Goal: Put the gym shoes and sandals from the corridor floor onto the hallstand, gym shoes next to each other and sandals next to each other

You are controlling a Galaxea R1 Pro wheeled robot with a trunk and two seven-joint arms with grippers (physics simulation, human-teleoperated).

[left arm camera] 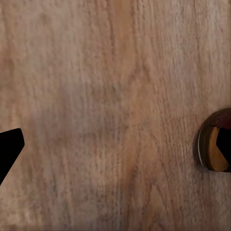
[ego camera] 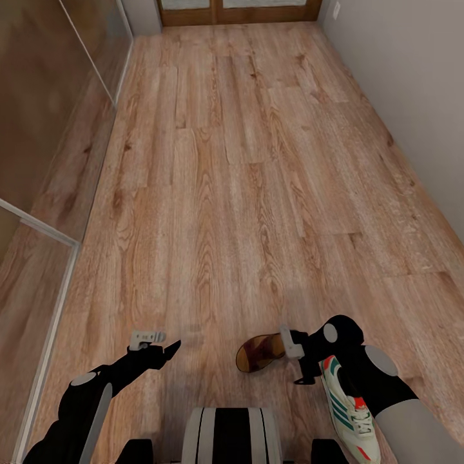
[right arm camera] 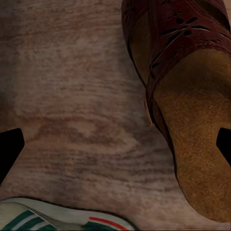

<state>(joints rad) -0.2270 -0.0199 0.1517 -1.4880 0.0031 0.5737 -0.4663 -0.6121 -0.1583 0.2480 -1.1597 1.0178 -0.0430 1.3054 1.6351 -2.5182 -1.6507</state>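
Note:
On the corridor floor (ego camera: 232,193), close in front of my base, lies one dark reddish-brown sandal (ego camera: 258,353) with a tan footbed. One white gym shoe (ego camera: 348,409) with green stripes lies to its right, partly under my right arm. My right gripper (ego camera: 293,357) hangs open just above the sandal's right end. In the right wrist view the sandal (right arm camera: 187,96) reaches in between the spread fingers of the gripper (right arm camera: 115,147), and the gym shoe (right arm camera: 62,216) shows at the edge. My left gripper (ego camera: 169,351) is open over bare floor, left of the sandal (left arm camera: 216,149). The hallstand is out of view.
A glass panel wall (ego camera: 45,129) with a pale frame runs along the left side. A grey wall (ego camera: 412,84) bounds the right. A wooden door (ego camera: 238,9) closes the far end. Open floor stretches ahead between them.

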